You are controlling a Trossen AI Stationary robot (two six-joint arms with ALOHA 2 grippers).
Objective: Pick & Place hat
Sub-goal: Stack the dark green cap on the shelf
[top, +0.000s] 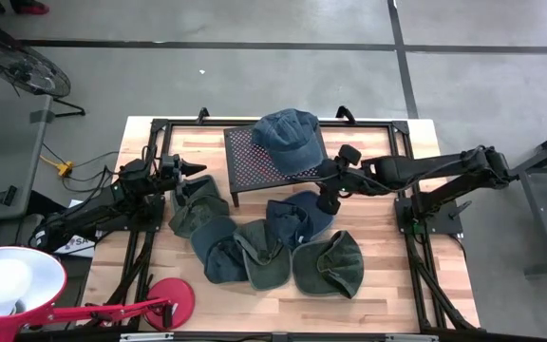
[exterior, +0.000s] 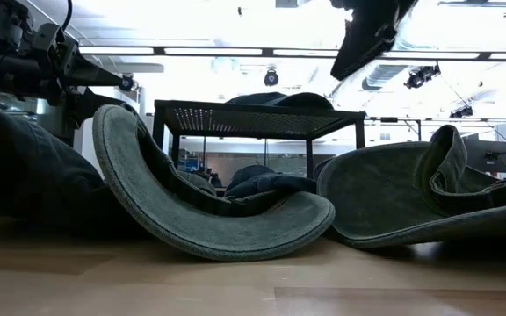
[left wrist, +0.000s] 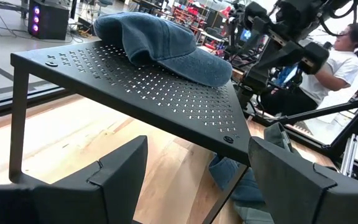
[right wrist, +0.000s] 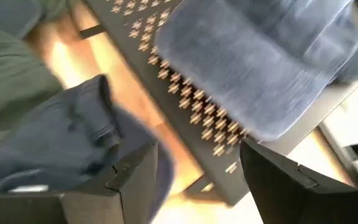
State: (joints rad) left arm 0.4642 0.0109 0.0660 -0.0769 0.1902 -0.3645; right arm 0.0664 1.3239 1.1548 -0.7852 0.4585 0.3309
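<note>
A blue cap lies on the black perforated rack at the table's far middle; it also shows in the left wrist view and the right wrist view. Several more blue and green caps lie in a heap on the wooden table in front of the rack. My right gripper is open and empty, just off the rack's right near corner, above a blue cap. My left gripper is open and empty at the rack's left side.
A red lamp and its round base stand at the table's near left corner. Black frame rails run along both table sides. A person sits beyond the table in the left wrist view.
</note>
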